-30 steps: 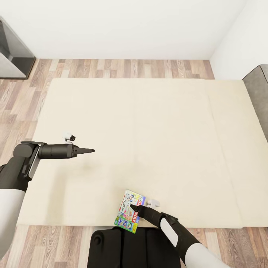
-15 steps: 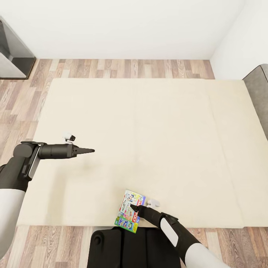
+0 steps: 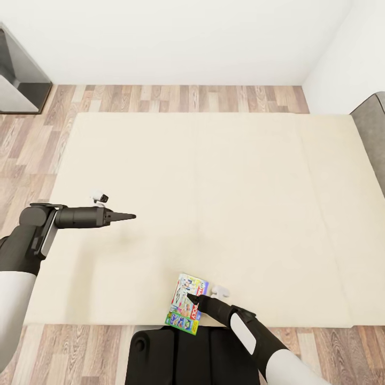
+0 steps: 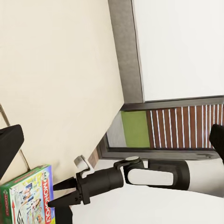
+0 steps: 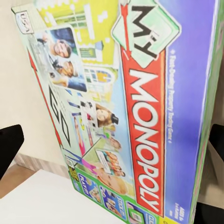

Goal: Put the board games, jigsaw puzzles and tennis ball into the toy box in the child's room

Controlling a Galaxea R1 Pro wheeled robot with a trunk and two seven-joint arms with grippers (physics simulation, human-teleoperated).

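Beige bed across most of head view, plank floor round it, white wall beyond. Grey headboard at far right edge. Dark grey desk corner at top left, on floor, well apart from bed. Black base at bottom centre, hard against near bed edge.

Left arm reaching in from left, level over bed's left part. Left gripper pointed right, fingers wide open, nothing between them, hanging over bare mattress. Well apart from game.

Right arm coming up from bottom right. Right gripper tip over middle of game; fingers in left wrist view narrowly apart, ends just beside box edge. Grip on box: cannot tell. In right wrist view dark finger ends at both sides of frame, lid between.

Game flat on mattress at near edge, just in front of base, near end slightly past edge. Lid pale green and blue, red band reading MONOPOLY, small photos and busy print.
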